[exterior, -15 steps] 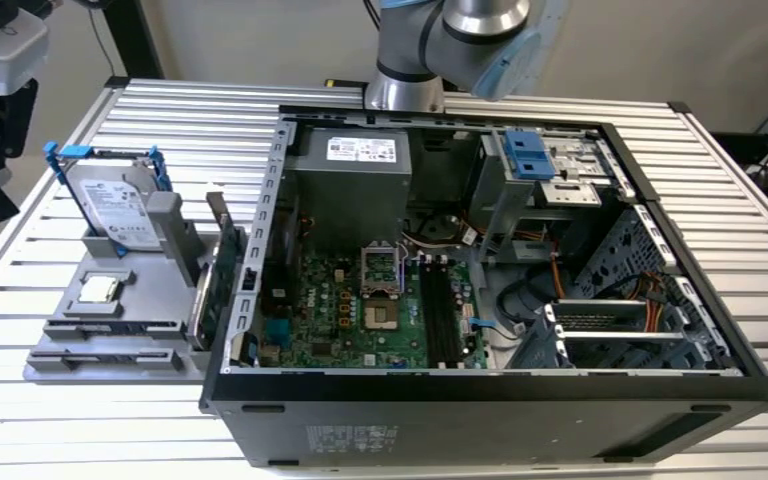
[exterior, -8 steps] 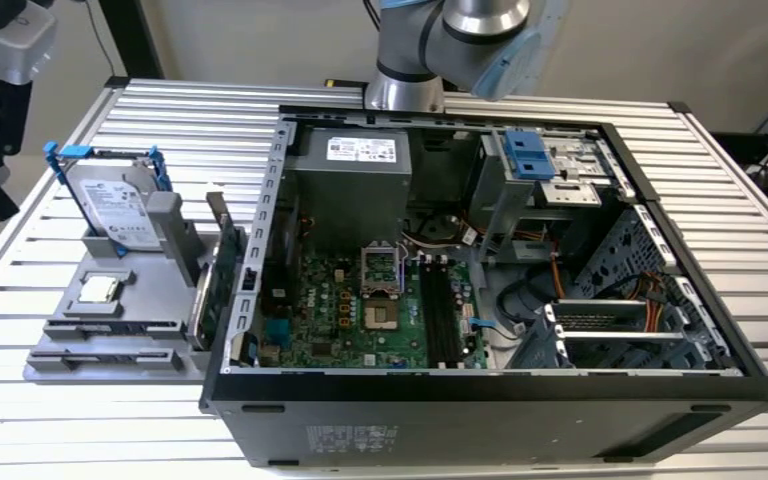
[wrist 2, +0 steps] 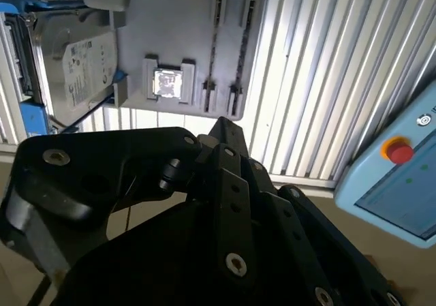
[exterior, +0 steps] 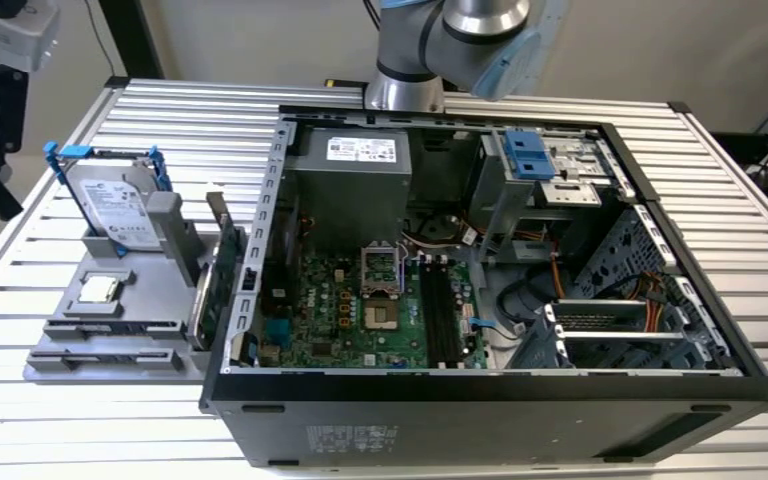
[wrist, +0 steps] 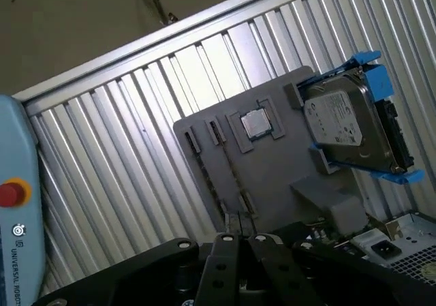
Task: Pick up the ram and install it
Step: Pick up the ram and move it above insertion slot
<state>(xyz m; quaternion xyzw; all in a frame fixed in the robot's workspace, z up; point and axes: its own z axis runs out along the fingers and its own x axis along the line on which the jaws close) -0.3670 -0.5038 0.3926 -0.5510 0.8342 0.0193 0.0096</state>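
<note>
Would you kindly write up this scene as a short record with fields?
surface: slatted metal table
computer case: lying open, motherboard exposed
memory slots: black, look unfilled
parts holder: grey, on the exterior view's left of the case
on holder: hard drive in blue bracket, processor chip, green card upright
ram: cannot tell whether a stick sits in the holder's narrow slots
gripper: raised, beside the holder
</note>
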